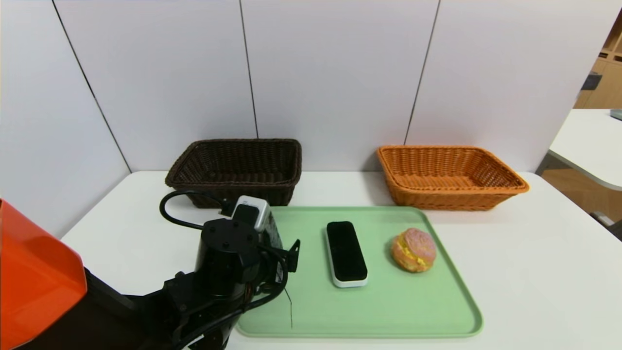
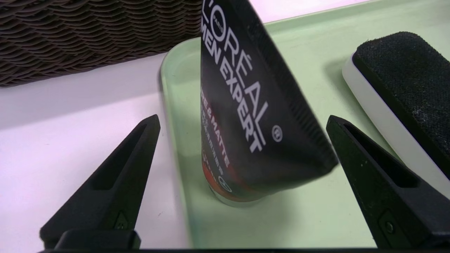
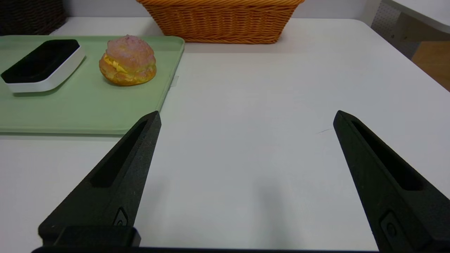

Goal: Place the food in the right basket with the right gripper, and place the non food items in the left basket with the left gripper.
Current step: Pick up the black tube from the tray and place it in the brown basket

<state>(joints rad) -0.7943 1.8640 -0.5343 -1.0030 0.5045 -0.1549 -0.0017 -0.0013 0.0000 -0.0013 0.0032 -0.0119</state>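
The left gripper point(image 2: 242, 123) has its jaws spread, the dark pouch point(image 2: 249, 105) upright between them on the green tray point(image 2: 316, 218). The black bar point(image 2: 404, 95) lies just beside one jaw. The right gripper point(image 3: 246, 119) hovers over bare surface point(image 3: 263, 88), jaws spread.

Item count: two baskets, dark brown point(image 1: 238, 167) and orange point(image 1: 449, 176); one tray point(image 1: 388, 306); one bun point(image 1: 413, 250); one black bar point(image 1: 346, 253); one pouch point(image 2: 246, 105)

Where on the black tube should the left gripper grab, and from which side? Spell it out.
Grip the black tube across its mid body, below the flat crimped top. It stands cap-down on the green tray, so come in level from the tray's near left edge, where the left gripper already sits open with a finger on either side. Gripping higher up would probably tip it.
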